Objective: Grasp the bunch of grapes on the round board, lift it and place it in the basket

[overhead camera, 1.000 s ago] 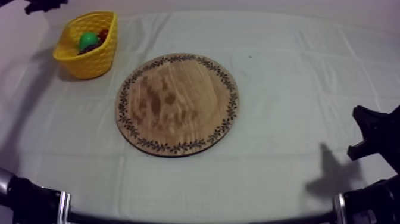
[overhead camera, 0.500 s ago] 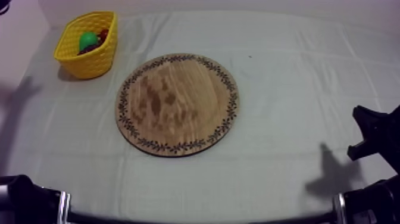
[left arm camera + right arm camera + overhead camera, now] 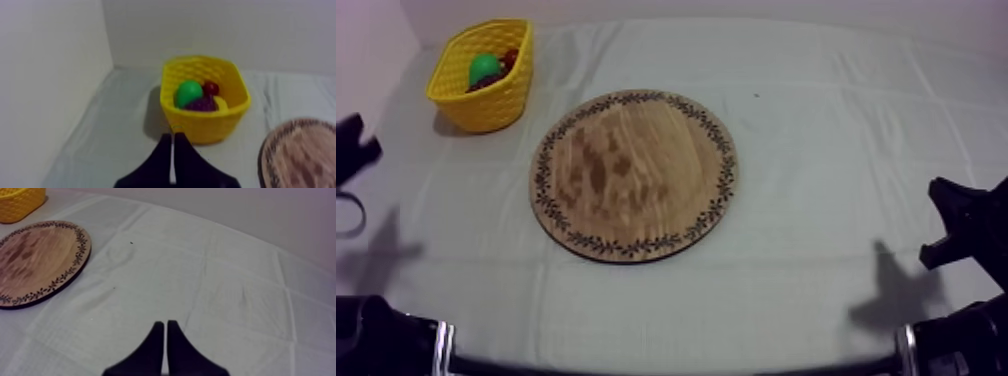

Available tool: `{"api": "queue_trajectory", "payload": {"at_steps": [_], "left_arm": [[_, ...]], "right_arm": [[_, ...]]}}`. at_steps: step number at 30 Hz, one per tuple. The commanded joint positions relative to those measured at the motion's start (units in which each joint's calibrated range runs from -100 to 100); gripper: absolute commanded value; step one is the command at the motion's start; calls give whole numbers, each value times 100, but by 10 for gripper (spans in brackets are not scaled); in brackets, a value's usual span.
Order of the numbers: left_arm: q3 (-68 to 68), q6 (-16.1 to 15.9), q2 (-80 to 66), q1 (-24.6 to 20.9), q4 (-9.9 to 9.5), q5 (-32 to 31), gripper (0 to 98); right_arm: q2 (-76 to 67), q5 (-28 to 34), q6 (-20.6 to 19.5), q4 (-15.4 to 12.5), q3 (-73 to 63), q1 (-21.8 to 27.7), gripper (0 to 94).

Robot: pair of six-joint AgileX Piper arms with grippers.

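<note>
**Grapes are in the basket, both hands pressed together**

The yellow basket (image 3: 496,108) sits at the far left corner of the table (image 3: 816,120). The bunch of grapes (image 3: 201,104) is lying inside it, tucked up against a green fruit (image 3: 188,93), with a small red fruit (image 3: 211,88) right behind. The wooden board (image 3: 636,175) lies mid-table, near the basket but not touching it.

The left hand (image 3: 172,136) has its fingers pressed together into a narrow wedge with nothing between them. It hangs over the cloth just short of the basket, pointing at it. The right hand (image 3: 162,323) looks the same, fingers together and gripping nothing, over the right side of the table and well apart from the board.
</note>
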Motion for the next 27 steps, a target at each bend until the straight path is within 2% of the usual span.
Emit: {"api": "queue_trajectory", "payload": {"at_steps": [1, 5, 12, 21, 27], "left_arm": [[751, -2, -1124, 86, 3, 346, 0], [989, -7, -1628, 200, 16, 592, 0], [1368, 8, -2226, 240, 50, 673, 0], [1429, -171, -2490, 240, 354, 1083, 0], [1432, -284, -2501, 240, 475, 1253, 0]], "right_arm": [[-1, -3, 0, 1, -3, -2, 4], [-1, -3, 2, 1, -3, -2, 4], [-1, -3, 1, 1, -3, -2, 4], [-1, -3, 2, 1, -3, -2, 4], [-1, -3, 4, 1, -3, -2, 4]]}}
